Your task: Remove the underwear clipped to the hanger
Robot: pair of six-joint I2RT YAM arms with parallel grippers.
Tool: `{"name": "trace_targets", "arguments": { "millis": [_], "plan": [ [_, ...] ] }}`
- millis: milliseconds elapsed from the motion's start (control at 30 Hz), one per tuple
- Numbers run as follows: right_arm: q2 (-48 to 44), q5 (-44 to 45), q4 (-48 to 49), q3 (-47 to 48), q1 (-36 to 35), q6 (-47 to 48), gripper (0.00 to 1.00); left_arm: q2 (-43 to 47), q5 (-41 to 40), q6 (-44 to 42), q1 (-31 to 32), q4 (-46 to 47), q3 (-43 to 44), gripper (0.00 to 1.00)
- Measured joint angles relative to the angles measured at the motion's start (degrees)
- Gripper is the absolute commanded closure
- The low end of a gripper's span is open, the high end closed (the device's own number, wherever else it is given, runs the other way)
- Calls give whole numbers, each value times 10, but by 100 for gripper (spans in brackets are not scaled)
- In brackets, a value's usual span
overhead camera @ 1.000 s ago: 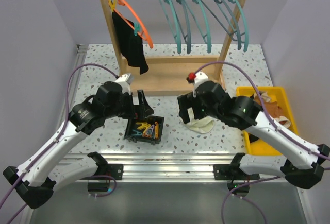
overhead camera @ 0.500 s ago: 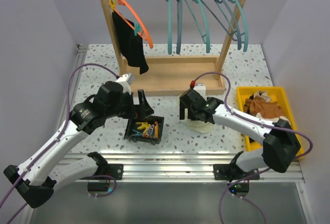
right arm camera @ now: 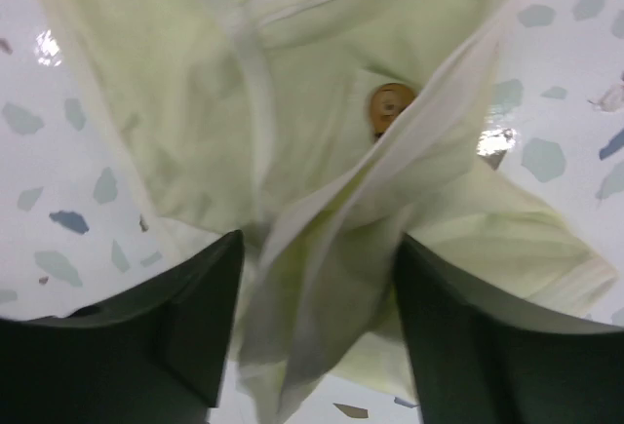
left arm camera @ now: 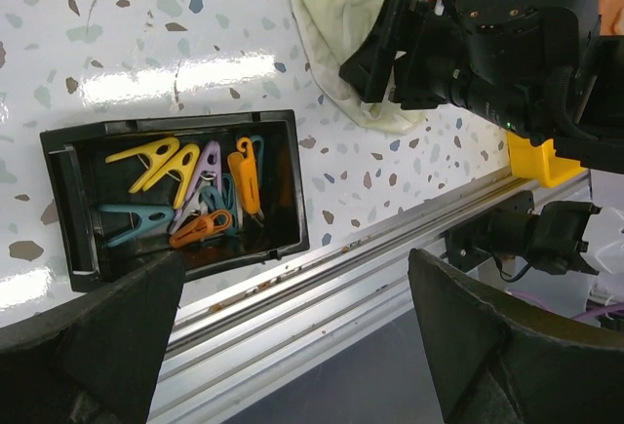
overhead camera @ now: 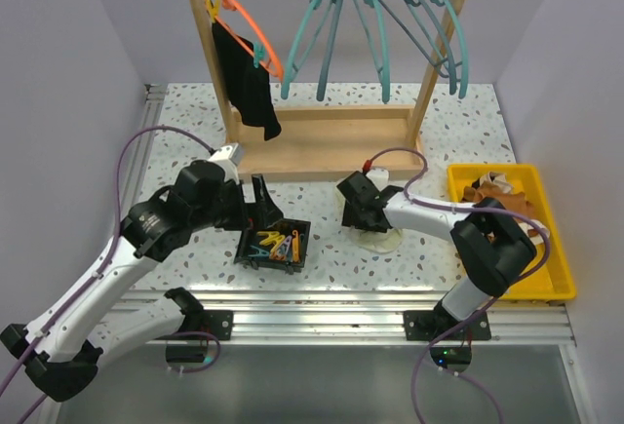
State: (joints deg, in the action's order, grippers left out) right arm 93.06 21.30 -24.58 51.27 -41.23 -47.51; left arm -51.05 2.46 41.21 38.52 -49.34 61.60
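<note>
Speckled table (overhead camera: 175, 122), pale walls on three sides, and a wooden rack (overhead camera: 322, 141) along the far edge.

Black piece (overhead camera: 244, 78) hangs from the orange hanger (overhead camera: 255, 39) at the rack's left end. A teal peg (overhead camera: 259, 57) pins it, so that half of the job looks undone.

Cream brief (overhead camera: 382, 240) lies crumpled flat on the table, near the rack's base and right of centre. It is already off any hanger.

Right gripper (overhead camera: 357, 213) sits low over the brief. In the wrist view its fingers (right arm camera: 166, 317) are spread wide with the cloth lying between them, nothing pinched. My guess is that it is either setting the garment down or lining up to take it to the yellow bin (overhead camera: 522, 288) at the right, which holds brown clothes (overhead camera: 502, 195).

Left gripper (overhead camera: 265, 205) hovers over the black tray (overhead camera: 246, 239) of coloured clothes pegs (overhead camera: 277, 242). Its fingers are also spread and empty, which fits dropping a removed peg there.

Changes over the last second:
- The right arm has folded in on itself. Its elbow now sits near the yellow bin, where before the arm stretched out long toward the right.
- The right gripper has dropped a long way down onto the brief.
- The teal hangers (overhead camera: 390, 24) have splayed at new angles and appear to be swinging.
- The left arm has barely shifted.
- The black piece and the tray are unchanged.
</note>
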Motion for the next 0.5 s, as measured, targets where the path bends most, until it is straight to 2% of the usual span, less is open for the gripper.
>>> {"name": "trace_targets", "arguments": {
  "millis": [67,100,133,167,367,500],
  "plan": [
    [0,14,0,-6,0,-12,56,3,0,1,0,-3,0,0],
    [-2,20,1,-9,0,-19,81,5,-1,2,0,-5,-1,0],
    [-5,23,2,-14,0,-26,95,7,-2,2,0,-7,-2,0],
    [-9,27,2,-20,0,-34,100,10,-2,2,0,-8,-4,0],
    [-80,37,-48,-59,0,-74,100,19,-1,2,0,-14,-8,0],
    [-230,81,-151,-59,0,-105,100,23,2,2,0,-14,-7,0]
  ]
}}
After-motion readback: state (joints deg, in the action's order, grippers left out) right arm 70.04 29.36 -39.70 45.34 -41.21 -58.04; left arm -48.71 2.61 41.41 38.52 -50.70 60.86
